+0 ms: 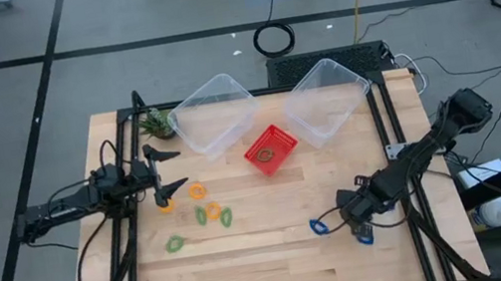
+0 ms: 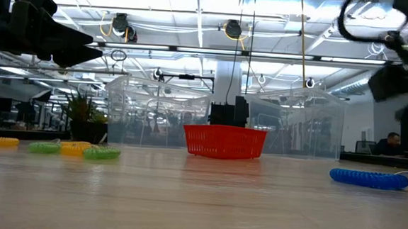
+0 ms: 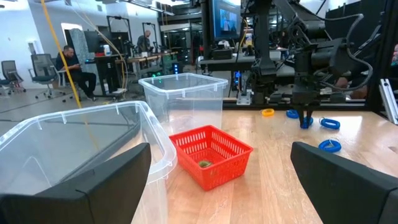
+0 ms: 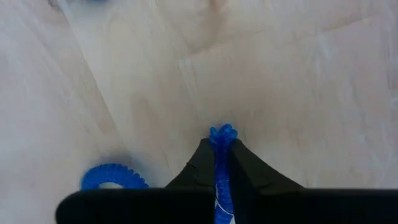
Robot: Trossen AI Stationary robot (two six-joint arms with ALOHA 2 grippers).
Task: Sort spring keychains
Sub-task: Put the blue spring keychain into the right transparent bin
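- Right now my right gripper [image 4: 222,163] is pinched tight on a blue spring keychain [image 4: 222,138], above the wooden table [image 1: 278,247] on its right side.
- Another blue keychain [image 1: 318,225] lies flat on the table just beside it.
- My left gripper [image 1: 167,171] hangs with fingers spread wide and empty, near the orange keychains [image 1: 196,190] and green keychains [image 1: 213,215] on the left.
- Between both sits the red basket [image 1: 270,149], with two clear bins [image 1: 213,114] behind it.

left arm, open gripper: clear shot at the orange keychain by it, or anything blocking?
Probably yes. The left gripper hangs open beside the orange keychain, with bare table between them. The green keychains lie farther off, and the plant sits behind, out of the path.
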